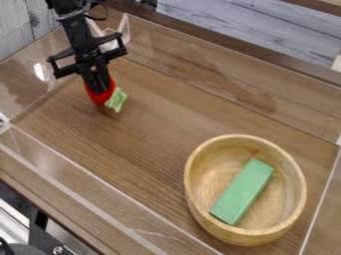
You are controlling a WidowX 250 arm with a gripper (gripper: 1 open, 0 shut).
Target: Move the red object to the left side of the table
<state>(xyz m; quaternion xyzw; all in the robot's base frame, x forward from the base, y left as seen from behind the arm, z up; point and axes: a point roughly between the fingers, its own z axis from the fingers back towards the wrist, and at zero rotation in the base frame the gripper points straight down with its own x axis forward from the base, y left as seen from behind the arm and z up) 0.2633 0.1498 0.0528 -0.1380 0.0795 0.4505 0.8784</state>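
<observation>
Presently, the end effector [99, 84] grips the toy [103, 94], far from the bowl [196, 205]; lowering and release should follow.

- The place is looking like a lab or test bench, though the room itself is staying out of view.
- Low clear walls [48, 227] are bordering the wood-grain table [160, 159].
- A black robot arm [83, 38] is reaching in from the far left.
- Dark cables [19, 239] are lying outside the wall at the near left.
</observation>
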